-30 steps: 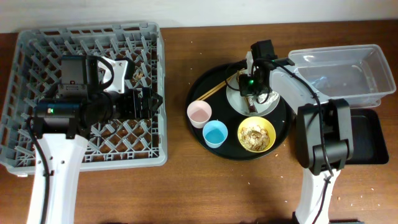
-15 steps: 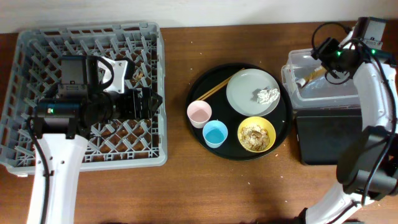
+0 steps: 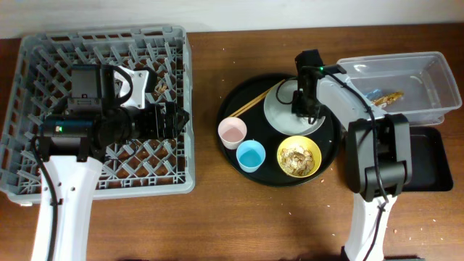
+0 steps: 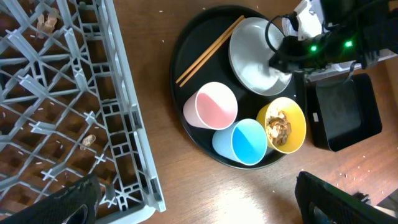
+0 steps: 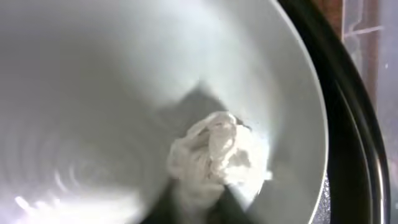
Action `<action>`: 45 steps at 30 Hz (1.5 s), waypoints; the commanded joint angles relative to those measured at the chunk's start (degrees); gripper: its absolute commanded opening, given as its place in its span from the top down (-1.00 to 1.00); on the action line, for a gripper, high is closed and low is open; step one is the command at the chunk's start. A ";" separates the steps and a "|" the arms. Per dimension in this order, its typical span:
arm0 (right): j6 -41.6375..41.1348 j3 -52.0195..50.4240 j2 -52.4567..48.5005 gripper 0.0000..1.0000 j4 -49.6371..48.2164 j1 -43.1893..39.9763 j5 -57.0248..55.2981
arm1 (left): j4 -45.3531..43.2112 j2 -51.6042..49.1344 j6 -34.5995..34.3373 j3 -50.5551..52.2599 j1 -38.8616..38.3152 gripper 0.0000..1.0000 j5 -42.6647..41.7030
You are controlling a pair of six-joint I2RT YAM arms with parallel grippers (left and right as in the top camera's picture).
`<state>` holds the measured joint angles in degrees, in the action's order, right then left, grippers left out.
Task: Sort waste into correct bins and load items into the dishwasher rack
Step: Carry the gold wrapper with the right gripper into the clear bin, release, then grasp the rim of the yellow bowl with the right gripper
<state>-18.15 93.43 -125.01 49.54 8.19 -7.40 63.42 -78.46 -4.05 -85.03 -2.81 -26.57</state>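
Note:
My right gripper point(image 3: 305, 107) is down on the pale grey plate point(image 3: 279, 109). In the right wrist view its blurred dark fingers point(image 5: 199, 190) sit close together around the crumpled white paper ball point(image 5: 214, 152), which rests on the plate point(image 5: 93, 93). The brown-gold wrapper point(image 3: 384, 96) lies in the clear tub point(image 3: 428, 69). The yellow bowl point(image 3: 299, 156) holds beige scraps. The pink cup point(image 3: 233, 132), blue cup point(image 3: 251, 155) and chopsticks point(image 3: 250, 105) are on the round black tray point(image 3: 239, 163). My left gripper point(image 3: 170, 119) is open and empty over the dishwasher rack point(image 3: 43, 54).
The shallow black rectangular tray point(image 3: 428, 163) lies in front of the tub, right of my right arm's base. The left wrist view shows the rack corner point(image 4: 143, 186), bare wooden table point(image 4: 186, 199) and the round tray's dishes point(image 4: 211, 107).
My right arm swung from over the clear tub back to the plate and came down on the paper ball. The wrapper now lies in the tub. The left arm has not moved.

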 commanded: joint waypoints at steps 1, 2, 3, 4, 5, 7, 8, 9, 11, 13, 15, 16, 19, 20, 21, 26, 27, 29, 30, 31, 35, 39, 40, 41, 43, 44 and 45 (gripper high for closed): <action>1.38 3.30 3.13 0.92 2.03 -1.90 11.65 | -0.11 0.02 0.48 -1.14 0.20 -0.98 0.00; 1.38 4.46 5.29 0.92 2.58 -3.13 14.14 | -0.11 0.02 0.48 -1.14 0.20 -0.98 0.00; 1.36 5.51 7.52 0.92 2.75 -4.59 16.00 | -0.11 0.02 0.48 -1.14 0.20 -0.98 0.00; 0.92 6.56 10.01 0.92 2.69 -6.75 16.92 | -0.11 0.02 0.48 -1.14 0.20 -0.98 0.00; -2.05 7.32 12.94 0.92 1.99 -10.21 16.90 | -0.11 0.02 0.48 -1.14 0.20 -0.98 0.00; -5.33 7.30 14.34 0.92 -1.09 -17.38 16.90 | -0.11 0.02 0.48 -1.14 0.22 -0.98 0.00; -5.31 7.23 13.31 0.92 -2.95 -20.20 16.85 | -0.11 0.02 0.48 -1.14 0.20 -0.98 0.00; -5.31 7.23 12.55 0.91 -3.96 -21.40 16.90 | -0.11 0.02 0.48 -1.14 0.20 -0.98 0.00; -0.79 7.45 11.74 -0.38 -3.54 -23.21 21.00 | -0.11 0.02 0.48 -1.14 0.20 -0.98 0.00; -0.50 7.76 15.91 -0.36 0.76 -23.10 22.82 | -0.11 0.02 0.48 -1.14 0.20 -0.98 0.00; 0.04 7.76 23.47 -0.34 6.73 -21.14 24.35 | -0.11 0.02 0.48 -1.14 0.20 -0.98 0.00; 1.62 7.76 25.86 -0.30 9.03 -20.00 25.29 | -0.11 0.02 0.48 -1.14 0.20 -0.98 0.00; 5.92 7.74 32.96 -0.27 24.81 -9.38 23.34 | -0.11 0.02 0.48 -1.14 0.20 -0.98 0.00; 5.90 7.72 32.89 -0.19 29.11 -5.29 21.97 | -0.11 0.02 0.48 -1.14 0.20 -0.98 0.00; 5.70 6.60 32.59 -0.08 31.87 -0.20 20.20 | -0.11 0.02 0.48 -1.14 0.20 -0.99 0.00; 2.69 -9.81 32.48 -0.04 23.02 11.65 16.09 | -0.11 0.02 0.48 -1.14 0.20 -0.98 0.00; 2.67 -13.40 32.48 -0.04 19.71 12.13 16.00 | -0.11 0.02 0.48 -1.14 0.20 -0.98 0.00; 2.67 -21.57 32.48 -0.04 12.20 12.52 15.52 | -0.17 0.02 0.46 -1.14 0.20 -0.98 -0.04; 2.64 -25.75 32.48 -0.04 7.26 12.41 15.54 | -0.15 0.02 0.48 -1.14 0.20 -0.98 -0.02; 2.69 -28.22 32.48 -0.04 3.89 12.41 15.76 | -0.15 0.02 0.48 -1.14 0.20 -0.98 -0.02; 2.91 -37.51 31.89 0.06 -8.07 12.44 15.80 | -0.11 0.02 0.48 -1.14 0.20 -0.98 -0.02; 2.67 -38.77 31.26 0.76 -8.72 12.41 15.52 | 0.87 0.02 0.48 -1.14 0.20 -0.98 -0.02; 0.83 -38.77 31.26 0.92 -9.33 12.41 13.35 | 1.40 0.02 0.48 -1.14 0.20 -0.98 -0.02; -0.87 -38.77 31.26 0.92 -9.60 12.41 11.39 | 1.73 0.02 0.48 -1.14 0.20 -0.98 0.00; -1.05 -38.64 31.32 0.92 -10.32 12.41 10.58 | 1.84 0.02 0.48 -1.14 0.20 -0.98 -0.02; -1.44 -37.75 31.58 0.92 -9.14 12.35 10.58 | 1.84 0.02 0.48 -1.14 0.20 -0.99 -0.02; -2.32 -36.00 32.41 0.92 -6.40 12.07 10.88 | 1.84 0.02 0.48 -1.14 0.20 -0.98 -0.02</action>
<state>-17.82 55.66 -92.95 39.75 20.40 5.13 65.17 -78.46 -4.05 -85.30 -2.81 -26.55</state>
